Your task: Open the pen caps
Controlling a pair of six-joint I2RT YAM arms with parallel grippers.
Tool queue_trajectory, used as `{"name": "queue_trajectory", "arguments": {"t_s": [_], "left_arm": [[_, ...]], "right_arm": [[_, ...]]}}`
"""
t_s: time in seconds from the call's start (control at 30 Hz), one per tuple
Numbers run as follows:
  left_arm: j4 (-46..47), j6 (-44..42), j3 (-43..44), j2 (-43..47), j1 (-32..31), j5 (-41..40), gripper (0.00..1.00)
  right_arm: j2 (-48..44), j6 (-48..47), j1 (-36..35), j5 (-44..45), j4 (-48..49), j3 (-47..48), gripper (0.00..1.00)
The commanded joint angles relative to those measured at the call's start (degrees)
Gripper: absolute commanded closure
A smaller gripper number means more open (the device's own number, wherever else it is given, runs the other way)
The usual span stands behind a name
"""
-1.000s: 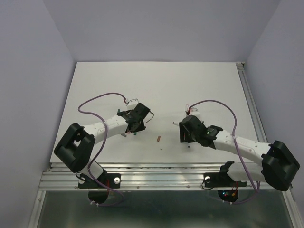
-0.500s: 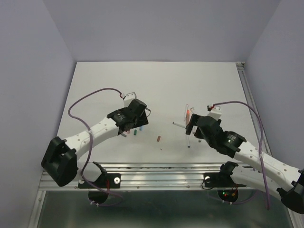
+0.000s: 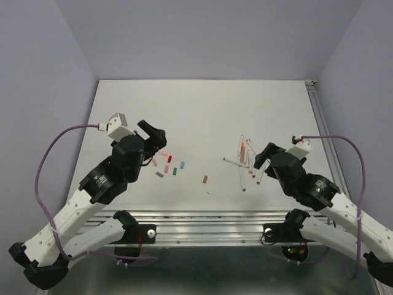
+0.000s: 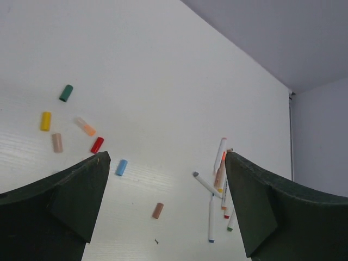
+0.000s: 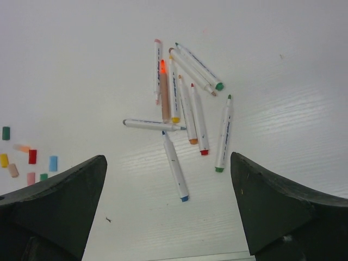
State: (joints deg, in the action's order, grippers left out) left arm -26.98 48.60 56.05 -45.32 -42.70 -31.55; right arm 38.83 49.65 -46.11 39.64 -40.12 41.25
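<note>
Several loose pen caps [image 3: 175,168] lie scattered left of the table's middle: teal [image 4: 66,92], yellow [image 4: 45,120], red [image 4: 97,144] and blue [image 4: 121,167], with a brown one [image 3: 204,179] apart to the right. Several uncapped pens [image 3: 245,157] with white barrels lie in a loose pile [image 5: 185,109] right of middle. My left gripper [image 3: 153,136] hangs open above and just left of the caps, its jaws [image 4: 166,156] empty. My right gripper [image 3: 263,155] hangs open just right of the pens, its jaws [image 5: 167,157] empty too.
The white table [image 3: 202,110] runs back to grey walls. A metal rail [image 3: 325,135] lines its right edge and another rail [image 3: 209,221] its near edge. Purple cables loop beside both arms.
Both arms have lifted off the table and drawn back toward their own sides. Both grippers have opened wide. The caps and pens they were covering now lie in plain sight.
</note>
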Motion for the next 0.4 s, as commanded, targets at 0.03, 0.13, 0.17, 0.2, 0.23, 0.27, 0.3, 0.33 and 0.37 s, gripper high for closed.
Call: {"name": "queue_trajectory", "arguments": {"t_s": [0.03,0.13,0.17,0.2,0.23,0.27,0.3,0.33,0.37], "left_arm": [[-5.8,5.62,-3.84,5.93,-0.19,-9.23,0.01],[-6.68,7.21,-5.77,7.7,-0.11,-10.81,0.01],[-7.46,7.65,-6.13,8.57,-0.11,-11.16,0.01],[-7.82,8.7,-6.57,8.76,-0.11,-11.95,0.01],[-8.17,9.05,-6.74,8.93,-0.11,-12.39,0.01],[-9.04,9.75,-6.92,9.19,-0.11,-13.0,0.01],[-9.49,11.07,-7.36,9.28,-0.11,-14.4,0.01],[-9.58,11.34,-7.53,9.11,-0.11,-14.94,0.01],[-9.41,11.6,-7.97,9.11,-0.11,-15.73,0.01]], "right_arm": [[-1.21,5.54,0.05,8.95,-8.13,6.73,0.0],[-1.74,5.64,0.14,10.63,-9.71,7.08,0.0],[-2.26,6.24,0.14,11.07,-10.41,7.0,0.0],[-2.61,6.25,0.05,11.34,-10.51,6.82,0.0],[-3.14,5.99,0.14,11.77,-10.25,6.56,0.0],[-3.58,5.81,0.14,11.87,-9.89,6.47,0.0],[-4.45,5.55,0.05,11.95,-9.63,6.12,0.0],[-4.81,5.2,0.14,11.95,-9.37,5.94,0.0],[-5.16,4.59,0.14,12.04,-8.84,5.86,0.0]]}}
